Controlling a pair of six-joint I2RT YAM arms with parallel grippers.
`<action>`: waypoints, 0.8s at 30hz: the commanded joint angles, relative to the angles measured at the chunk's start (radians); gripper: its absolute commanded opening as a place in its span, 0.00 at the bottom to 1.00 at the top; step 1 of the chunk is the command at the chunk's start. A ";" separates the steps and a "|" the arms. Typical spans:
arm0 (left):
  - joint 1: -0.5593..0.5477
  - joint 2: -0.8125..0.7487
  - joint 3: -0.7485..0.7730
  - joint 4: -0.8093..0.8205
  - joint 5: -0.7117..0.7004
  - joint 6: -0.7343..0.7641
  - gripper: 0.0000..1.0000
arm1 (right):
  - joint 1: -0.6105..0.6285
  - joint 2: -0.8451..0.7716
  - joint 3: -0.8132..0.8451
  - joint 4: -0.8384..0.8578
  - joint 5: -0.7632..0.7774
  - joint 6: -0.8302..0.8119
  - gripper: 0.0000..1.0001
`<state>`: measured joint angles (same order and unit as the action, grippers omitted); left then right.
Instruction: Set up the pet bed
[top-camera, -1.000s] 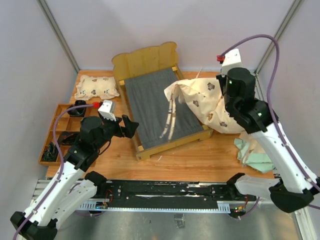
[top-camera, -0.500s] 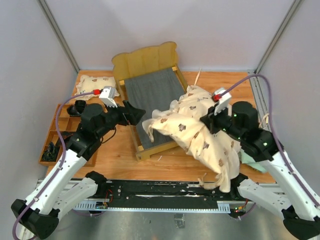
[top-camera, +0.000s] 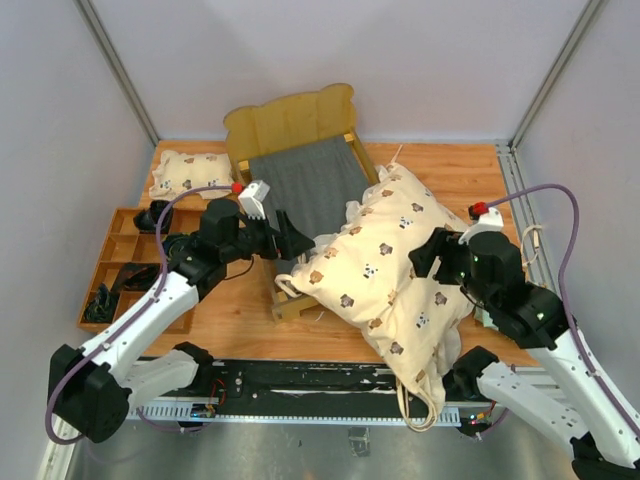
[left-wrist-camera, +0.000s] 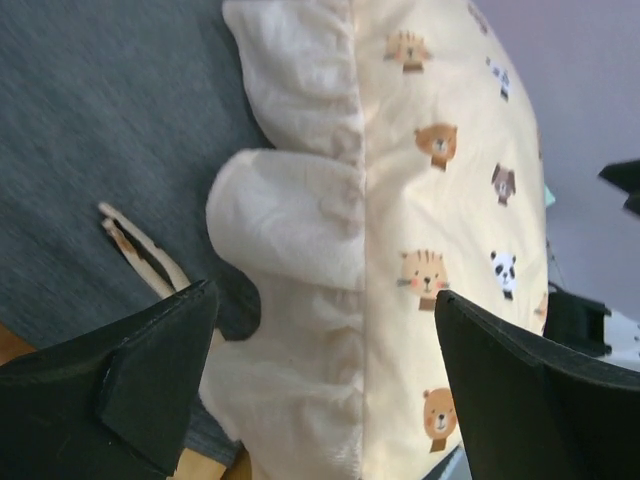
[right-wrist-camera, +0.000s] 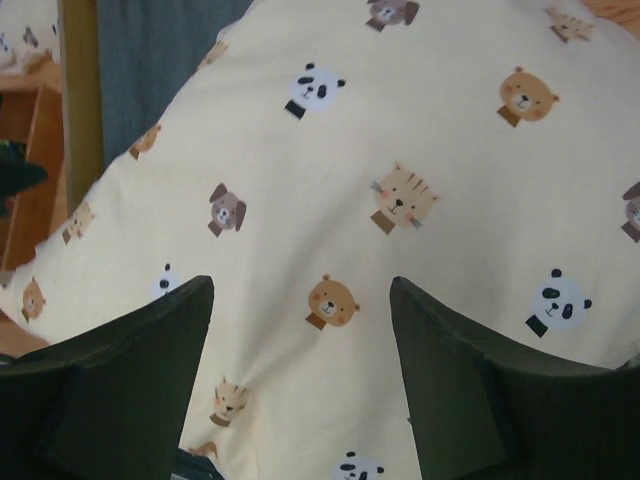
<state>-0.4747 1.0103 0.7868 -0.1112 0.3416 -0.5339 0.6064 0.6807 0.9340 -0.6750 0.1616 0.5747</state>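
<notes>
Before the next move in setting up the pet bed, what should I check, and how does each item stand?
1. Left end effector open: ok.
2. Right end effector open, holding nothing: ok.
3. Ruffled edge of the cream bear-print quilt between the left fingers: not ok; it is still beyond the open fingertips.
4. Quilt square on the light-wood pet bed: not ok; it covers only the foot end and overhangs the wooden table's near edge.
5. Small bear-print pillow on the bed: not ok; it lies on the table beside the headboard.
</notes>
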 joint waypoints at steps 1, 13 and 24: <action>-0.009 0.025 -0.039 0.085 0.183 -0.012 0.94 | 0.006 0.048 0.024 -0.003 0.238 0.196 0.74; -0.030 0.076 -0.193 0.369 0.344 -0.172 0.84 | 0.006 0.305 0.000 0.182 0.182 0.275 0.70; -0.051 0.045 -0.176 0.368 0.423 -0.169 0.00 | 0.007 0.301 -0.029 0.391 0.080 0.027 0.00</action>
<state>-0.5186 1.1015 0.5953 0.2207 0.7212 -0.6998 0.6060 1.0378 0.9104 -0.4301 0.3210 0.7464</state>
